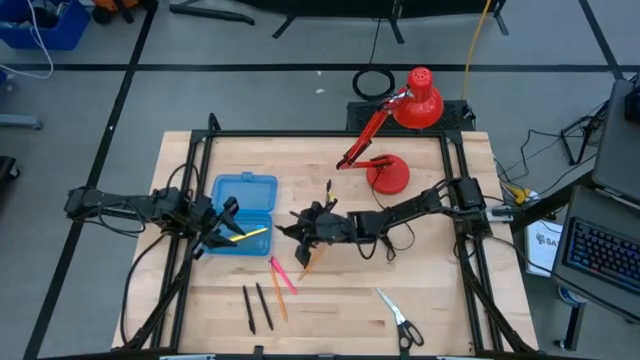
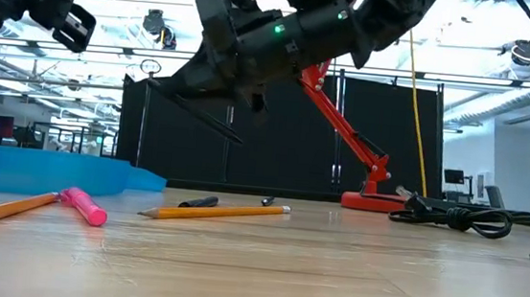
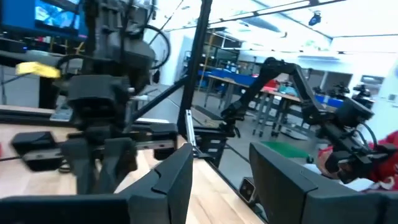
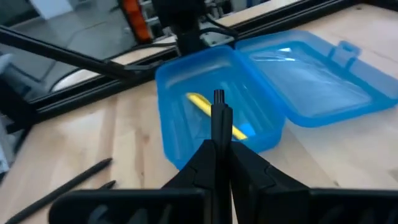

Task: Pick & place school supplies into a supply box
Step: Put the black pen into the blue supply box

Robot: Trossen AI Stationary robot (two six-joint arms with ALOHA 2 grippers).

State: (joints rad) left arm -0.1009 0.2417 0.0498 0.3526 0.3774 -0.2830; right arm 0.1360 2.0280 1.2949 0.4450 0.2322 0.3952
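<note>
Right gripper (image 4: 219,155) grips black pen (image 4: 219,115); yellow marker (image 4: 214,115) apparently inside supply box (image 4: 186,74).

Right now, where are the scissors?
In the high view the scissors lie flat on the table's front right part, apart from the other supplies and right of the pink marker, in neither gripper.

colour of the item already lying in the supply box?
Yellow marker in the blue supply box; right wrist view shows it best.
</note>
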